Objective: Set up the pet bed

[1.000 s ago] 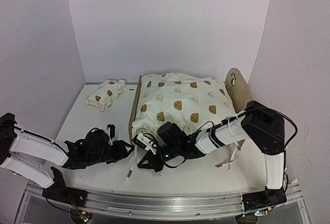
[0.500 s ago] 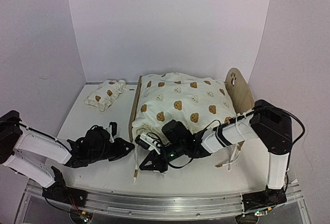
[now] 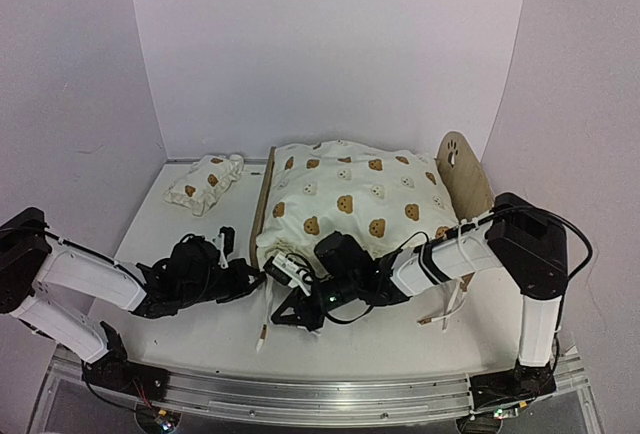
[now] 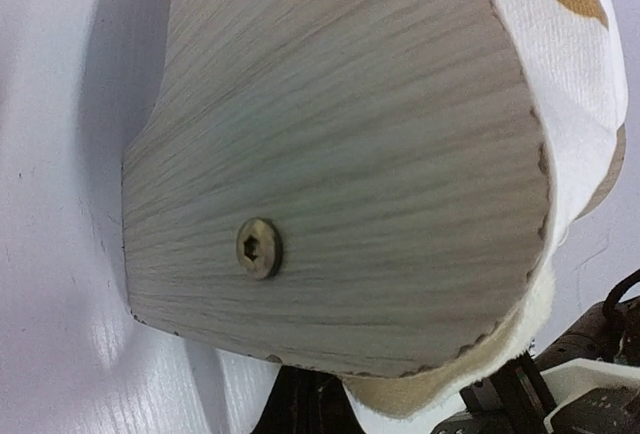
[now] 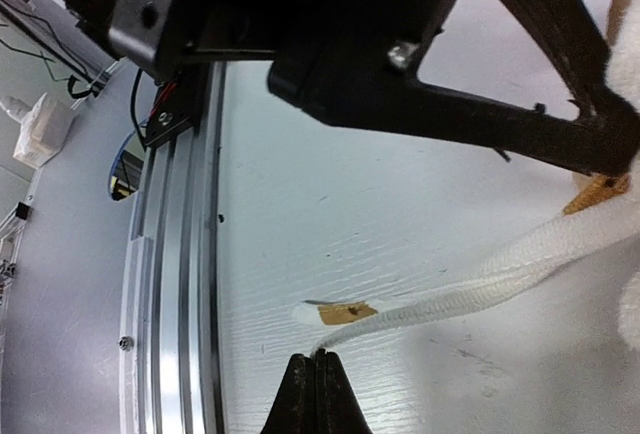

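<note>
Near-left corner of the pet bed is getting crowded
The bed is sitting mid-table under a cushion; left gripper and right gripper are both holding jaws clenched; table is offering room leftward.

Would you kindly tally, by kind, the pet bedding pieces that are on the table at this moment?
Plywood pet bed frame: 1
Large bear-print cushion: 1
Small bear-print pillow: 1
Total: 3
</note>
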{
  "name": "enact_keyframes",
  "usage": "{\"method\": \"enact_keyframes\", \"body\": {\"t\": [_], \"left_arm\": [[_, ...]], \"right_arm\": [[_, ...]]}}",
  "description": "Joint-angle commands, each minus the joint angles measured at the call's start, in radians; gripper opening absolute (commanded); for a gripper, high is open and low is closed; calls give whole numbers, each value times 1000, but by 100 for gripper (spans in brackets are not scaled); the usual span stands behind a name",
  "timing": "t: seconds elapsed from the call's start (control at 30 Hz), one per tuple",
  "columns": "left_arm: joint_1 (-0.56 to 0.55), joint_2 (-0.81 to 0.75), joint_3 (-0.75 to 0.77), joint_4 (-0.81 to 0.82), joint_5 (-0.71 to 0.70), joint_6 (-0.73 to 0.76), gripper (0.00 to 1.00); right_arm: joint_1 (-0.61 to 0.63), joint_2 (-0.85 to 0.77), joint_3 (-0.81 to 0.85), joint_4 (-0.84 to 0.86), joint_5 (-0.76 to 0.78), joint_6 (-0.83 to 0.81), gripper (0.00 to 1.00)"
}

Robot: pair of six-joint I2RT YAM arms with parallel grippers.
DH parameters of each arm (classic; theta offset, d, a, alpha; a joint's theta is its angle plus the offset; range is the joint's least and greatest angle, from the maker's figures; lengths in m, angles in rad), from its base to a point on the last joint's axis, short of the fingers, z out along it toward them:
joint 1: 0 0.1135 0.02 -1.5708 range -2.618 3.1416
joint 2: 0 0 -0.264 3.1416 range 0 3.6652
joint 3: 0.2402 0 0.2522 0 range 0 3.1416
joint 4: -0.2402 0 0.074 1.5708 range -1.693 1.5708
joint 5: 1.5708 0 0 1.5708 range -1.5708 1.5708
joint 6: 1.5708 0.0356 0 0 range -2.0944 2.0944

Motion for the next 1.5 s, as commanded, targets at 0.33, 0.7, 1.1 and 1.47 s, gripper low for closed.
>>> {"method": "enact_keyframes", "body": {"t": [0.33, 0.7, 1.1, 1.47], "left_arm": [[7, -152, -74, 40, 18, 11, 0], [-5, -109, 152, 42, 372, 144, 0], [-4, -275, -4, -69, 114, -13, 45], [-4, -148, 99, -118, 0, 137, 52]], "right_arm": [[-4, -116, 70, -62, 362, 70, 0], [-3, -140, 4, 1, 283, 34, 0], [-1, -178, -78, 144, 275, 62, 0], [-1, -196, -98, 146, 270, 64, 0]]}}
